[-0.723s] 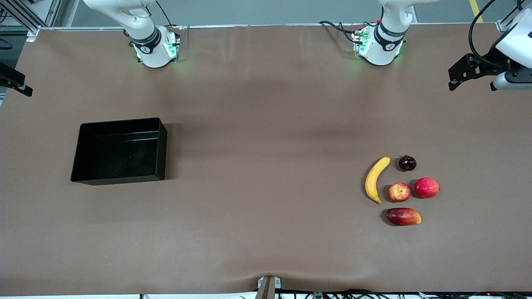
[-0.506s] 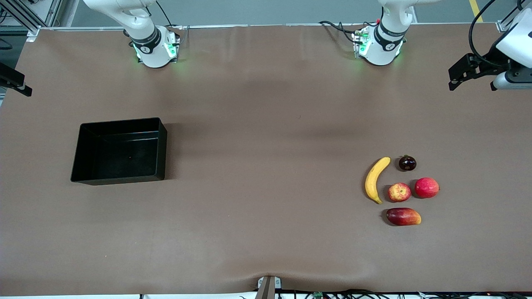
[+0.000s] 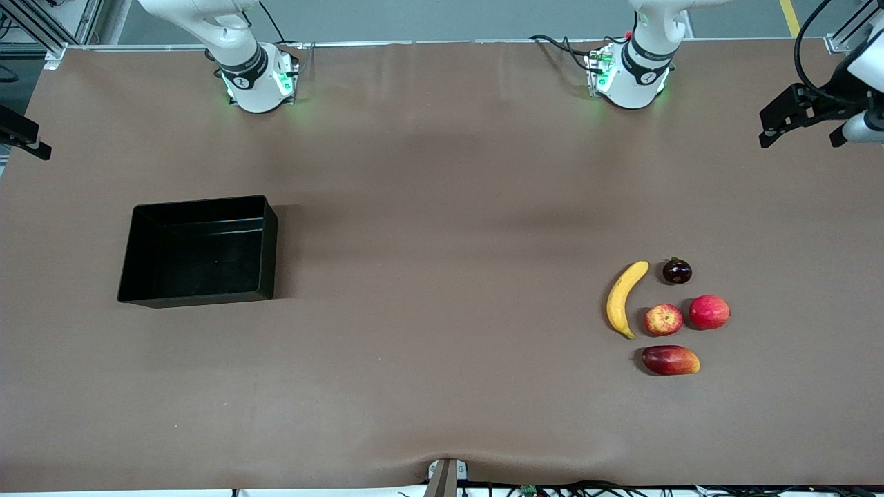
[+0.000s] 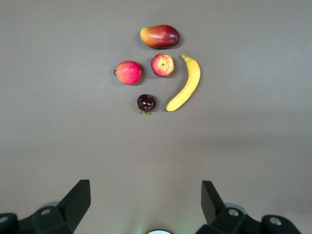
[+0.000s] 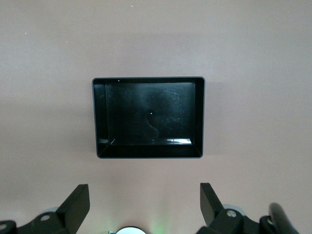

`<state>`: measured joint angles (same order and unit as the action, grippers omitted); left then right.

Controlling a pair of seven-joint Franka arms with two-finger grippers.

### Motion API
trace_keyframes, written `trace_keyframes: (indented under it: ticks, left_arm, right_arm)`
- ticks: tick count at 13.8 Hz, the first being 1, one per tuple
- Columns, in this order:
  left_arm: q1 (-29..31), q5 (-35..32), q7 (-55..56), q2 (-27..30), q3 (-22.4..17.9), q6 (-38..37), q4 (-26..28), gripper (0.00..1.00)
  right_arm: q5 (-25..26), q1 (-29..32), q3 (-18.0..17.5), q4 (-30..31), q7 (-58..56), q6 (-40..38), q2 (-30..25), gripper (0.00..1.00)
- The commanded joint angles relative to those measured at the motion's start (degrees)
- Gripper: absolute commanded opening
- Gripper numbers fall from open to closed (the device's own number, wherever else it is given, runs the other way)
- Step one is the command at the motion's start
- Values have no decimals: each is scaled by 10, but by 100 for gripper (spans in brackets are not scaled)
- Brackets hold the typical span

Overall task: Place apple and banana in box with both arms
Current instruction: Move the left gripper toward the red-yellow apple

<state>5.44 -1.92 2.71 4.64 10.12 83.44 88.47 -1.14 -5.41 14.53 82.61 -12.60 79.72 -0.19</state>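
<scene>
Nothing was packed yet: my left gripper (image 4: 145, 207) hung wide open and empty high over the apple (image 4: 162, 65) and banana (image 4: 185, 84), and my right gripper (image 5: 145, 207), equally spread and empty, hung above the empty box (image 5: 199, 117). I judged open table all around both.

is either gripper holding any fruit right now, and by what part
Nothing is held. The left gripper and right gripper are both open and bare; the apple and banana lie on the table.
</scene>
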Motion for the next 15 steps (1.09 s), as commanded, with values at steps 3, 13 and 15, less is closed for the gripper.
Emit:
trace_keyframes:
  ticks: [3, 13, 15]
  left_arm:
    - [4, 3, 6, -57, 0, 34, 18, 100]
    - [6, -13, -7, -157, 1, 389, 193, 100]
    - [8, -37, -23, -193, 2, 428, 195, 100]
  right_arm:
    - [10, 22, -5, 8, 2, 10, 45, 100]
    - [-4, 122, -6, 23, -74, 81, 286, 100]
    - [-5, 131, -7, 74, -107, 168, 297, 100]
